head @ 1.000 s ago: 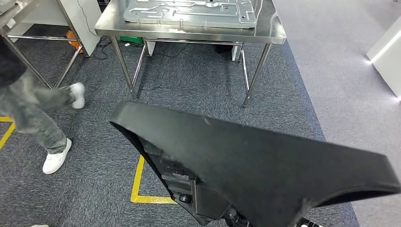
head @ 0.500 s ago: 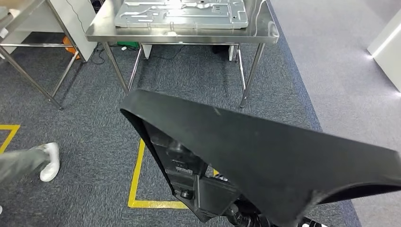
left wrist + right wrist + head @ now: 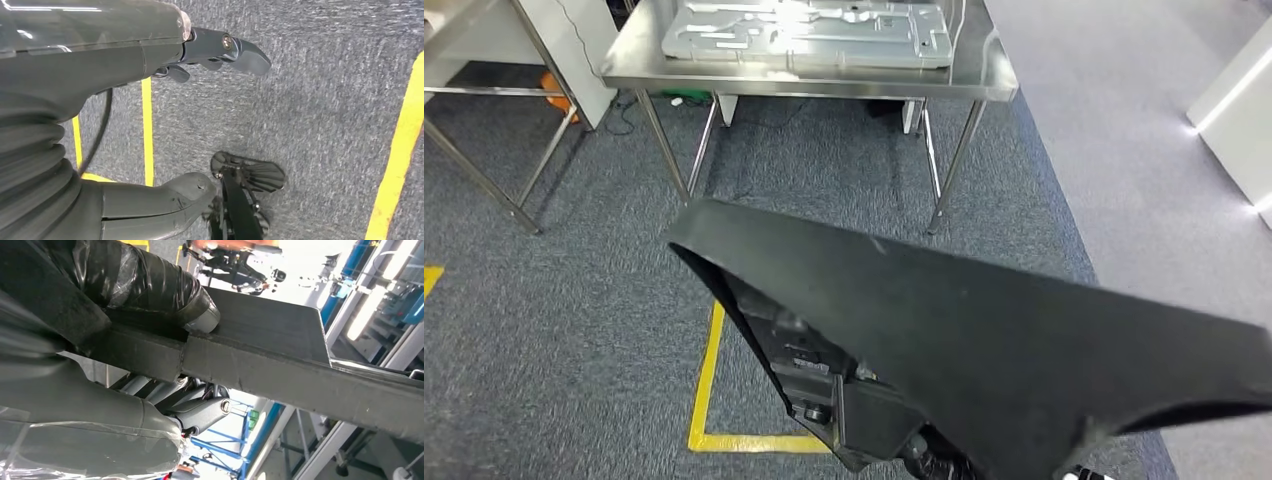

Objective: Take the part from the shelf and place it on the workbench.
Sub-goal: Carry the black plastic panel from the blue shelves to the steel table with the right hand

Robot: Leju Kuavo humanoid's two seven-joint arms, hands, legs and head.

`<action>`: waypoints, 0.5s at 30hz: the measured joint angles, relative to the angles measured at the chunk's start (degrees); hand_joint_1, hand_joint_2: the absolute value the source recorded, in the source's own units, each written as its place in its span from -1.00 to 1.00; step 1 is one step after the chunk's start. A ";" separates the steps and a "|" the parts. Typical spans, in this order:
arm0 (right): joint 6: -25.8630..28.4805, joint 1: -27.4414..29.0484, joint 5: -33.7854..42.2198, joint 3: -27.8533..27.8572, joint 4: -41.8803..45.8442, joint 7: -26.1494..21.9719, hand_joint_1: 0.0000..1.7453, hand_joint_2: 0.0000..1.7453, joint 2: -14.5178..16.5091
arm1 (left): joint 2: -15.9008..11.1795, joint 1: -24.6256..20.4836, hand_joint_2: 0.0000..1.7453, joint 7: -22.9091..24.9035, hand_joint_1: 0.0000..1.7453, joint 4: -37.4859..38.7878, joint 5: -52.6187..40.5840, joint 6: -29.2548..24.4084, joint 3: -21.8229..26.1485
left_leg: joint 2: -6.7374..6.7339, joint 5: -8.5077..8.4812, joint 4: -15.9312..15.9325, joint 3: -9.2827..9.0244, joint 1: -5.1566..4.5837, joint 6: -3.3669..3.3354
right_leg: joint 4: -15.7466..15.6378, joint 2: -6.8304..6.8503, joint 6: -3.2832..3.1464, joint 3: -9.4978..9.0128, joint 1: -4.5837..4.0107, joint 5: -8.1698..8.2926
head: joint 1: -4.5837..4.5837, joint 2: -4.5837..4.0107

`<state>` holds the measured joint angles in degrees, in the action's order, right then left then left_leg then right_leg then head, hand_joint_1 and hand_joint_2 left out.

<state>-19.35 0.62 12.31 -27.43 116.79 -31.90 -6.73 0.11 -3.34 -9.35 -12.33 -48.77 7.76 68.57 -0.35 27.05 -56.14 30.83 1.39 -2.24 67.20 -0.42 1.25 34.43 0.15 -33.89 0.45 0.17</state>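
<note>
Right now, from the head view, I see the black part point(image 3: 984, 340) filling the near half of the scene, a broad flat black piece slanting from the near centre out to the right, carried above the grey carpet point(image 3: 574, 300). Beyond it, at the far side, stands the steel workbench point(image 3: 984, 78) with a grey metal plate point(image 3: 804, 35) lying on its top. A yellow floor line point(image 3: 707, 390) runs under the part's left corner, and a second steel frame point(image 3: 484, 180) sits far left.

From the left wrist view, I have my left hand point(image 3: 150, 125) hanging over the carpet with its fingers spread and nothing between them; yellow tape point(image 3: 400, 150) crosses the floor below it.

From the right wrist view, my right hand point(image 3: 125, 315) is clamped on the edge of the part point(image 3: 280, 365), a taped dark thumb point(image 3: 165, 290) pressing down on its upper face and the fingers point(image 3: 200, 412) lying under it.
</note>
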 joint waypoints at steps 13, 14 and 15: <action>0.07 0.40 -0.01 0.09 0.23 -0.19 0.94 1.00 0.01 | 0.01 -0.38 1.00 -0.24 -1.00 0.01 -0.43 0.03 0.00 | -0.20 4.58 0.46 -5.57 -0.06 2.38 | -13.54 0.29 -3.17 -3.56 -0.25 9.35 | 0.01 -0.01; 0.07 0.40 -0.01 0.09 0.30 -0.19 0.94 1.00 0.02 | -0.05 -0.41 1.00 -0.28 -1.00 0.00 -0.43 0.03 0.00 | -0.12 5.89 -2.89 -3.94 -0.06 2.47 | -14.10 0.32 -3.24 -4.53 -0.06 9.07 | 0.03 -0.01; 0.07 0.38 -0.01 0.09 0.30 -0.19 0.94 1.00 0.01 | -0.10 -0.38 1.00 -0.31 -1.00 0.00 -0.43 0.03 0.00 | -0.05 7.43 -7.36 -1.29 -0.09 2.59 | -14.30 0.37 -3.43 -5.22 -0.15 8.56 | 0.03 -0.01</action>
<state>-19.29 1.00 12.29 -27.34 117.09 -32.09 -6.72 0.02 -3.72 -9.66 -12.33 -49.20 7.79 68.57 -0.40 34.48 -63.50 29.53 1.30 0.35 52.90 -0.06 -2.18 29.21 0.01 -25.34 0.48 0.17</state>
